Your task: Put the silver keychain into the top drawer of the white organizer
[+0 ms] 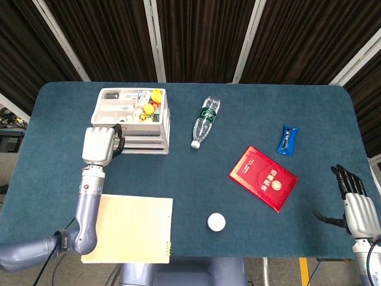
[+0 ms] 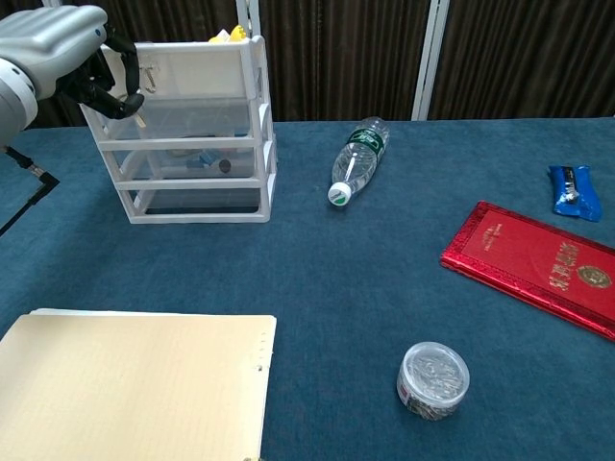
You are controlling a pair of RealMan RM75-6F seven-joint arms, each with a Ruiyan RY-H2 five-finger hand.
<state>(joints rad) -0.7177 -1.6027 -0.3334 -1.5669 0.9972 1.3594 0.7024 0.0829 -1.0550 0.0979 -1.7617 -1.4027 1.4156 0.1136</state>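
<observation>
The white organizer [image 1: 141, 122] [image 2: 197, 134] stands at the table's back left, with three clear drawers under a top tray of small items. My left hand [image 1: 100, 145] [image 2: 60, 43] is at its front left corner, level with the top drawer [image 2: 197, 82], fingers [image 2: 123, 72] curled in against the drawer's front. A small silver clip-like piece [image 2: 145, 75], perhaps the silver keychain, shows just right of the fingertips. Whether it is pinched or lies behind the clear drawer front is unclear. My right hand [image 1: 357, 205] rests far off at the table's right edge, fingers spread and holding nothing.
A water bottle [image 1: 206, 121] [image 2: 357, 160] lies right of the organizer. A red booklet [image 1: 263, 177] [image 2: 538, 264], a blue packet [image 1: 288, 140] [image 2: 575, 191], a round clear tin [image 1: 216, 222] [image 2: 433, 379] and a yellow notepad [image 1: 130, 229] [image 2: 135, 384] lie on the blue table.
</observation>
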